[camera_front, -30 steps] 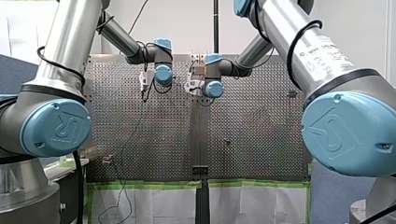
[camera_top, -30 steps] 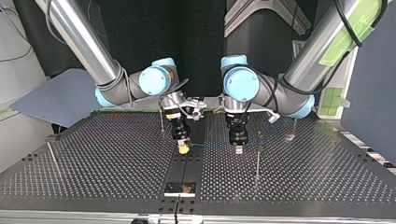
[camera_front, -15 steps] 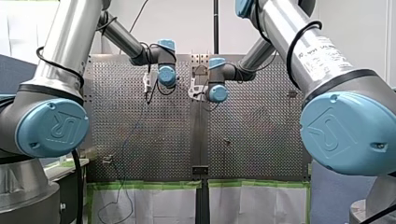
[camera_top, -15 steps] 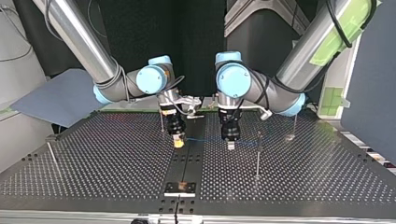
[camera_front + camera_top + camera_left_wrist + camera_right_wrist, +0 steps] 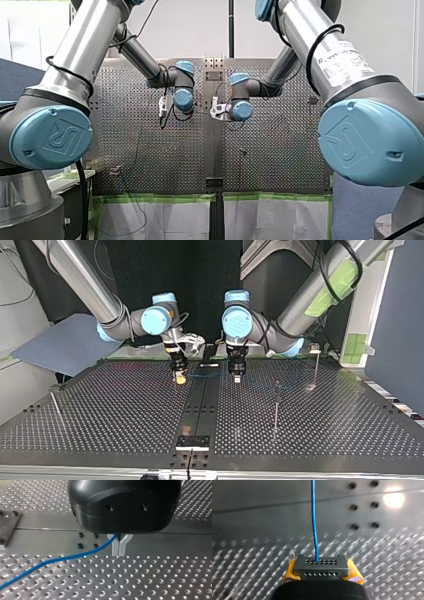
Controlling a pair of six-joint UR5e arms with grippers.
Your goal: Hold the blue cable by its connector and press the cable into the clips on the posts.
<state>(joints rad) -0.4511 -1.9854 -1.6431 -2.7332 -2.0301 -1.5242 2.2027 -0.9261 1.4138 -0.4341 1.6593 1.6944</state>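
Observation:
My right gripper (image 5: 321, 573) has its yellow pads (image 5: 289, 572) shut on a grey connector (image 5: 320, 565). The thin blue cable (image 5: 314, 520) leaves the connector and runs straight ahead over the table. My left gripper (image 5: 119, 553) has its metal fingers shut on the same blue cable (image 5: 62, 559), which trails off to one side above the perforated plate. In the top view my right gripper (image 5: 179, 379) and my left gripper (image 5: 236, 378) hang side by side near the far edge, with the cable (image 5: 207, 374) stretched between them.
A tall post (image 5: 276, 407) stands nearer the camera than my left gripper in the top view. Another post (image 5: 315, 365) with a clip stands at the far right, and a leaning post (image 5: 55, 405) at the left. A small black plate (image 5: 192, 442) sits at the near centre.
Both arms have carried the cable away from the top view's camera toward the table's far edge and slightly to that view's left. Both grips are unchanged.

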